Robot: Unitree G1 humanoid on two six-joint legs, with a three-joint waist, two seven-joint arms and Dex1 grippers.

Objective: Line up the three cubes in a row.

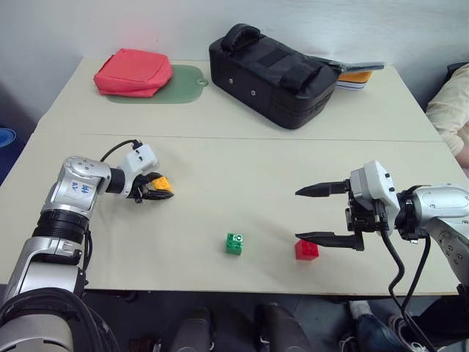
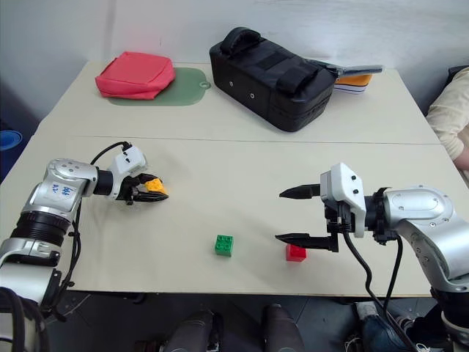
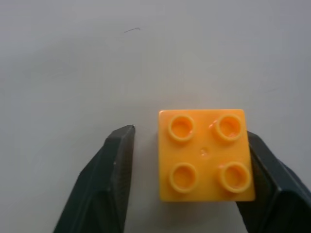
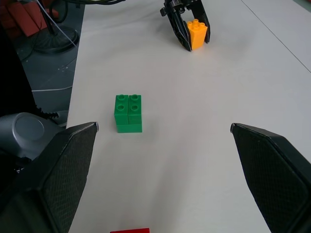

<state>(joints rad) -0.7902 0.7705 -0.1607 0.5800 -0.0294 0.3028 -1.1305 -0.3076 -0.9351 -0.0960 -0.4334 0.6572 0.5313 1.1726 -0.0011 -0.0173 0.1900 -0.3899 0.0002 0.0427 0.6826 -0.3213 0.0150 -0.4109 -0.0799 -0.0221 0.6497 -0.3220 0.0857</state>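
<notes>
Left fingers [image 3: 119, 160] nearly closed around yellow-orange cube [image 1: 161, 183], one pad touching, at nine o'clock on worktop [image 1: 220, 158]. Right fingers [image 1: 326, 189] spread wide, empty, over red cube [image 1: 306, 249]. Green cube [image 1: 234, 243] at six o'clock.

Bright, even indoor light, soft faint shadows, no glare, views sharp throughout

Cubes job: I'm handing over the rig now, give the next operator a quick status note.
Left gripper: around the yellow-orange cube, one finger touching, a gap at the other; grip not confirmed.
Right gripper: open, empty, beside the red cube.
Green cube and red cube sit near the table's front edge.
Done: nothing lined up yet.
Left: bring the yellow-orange cube into line with the other two.
</notes>
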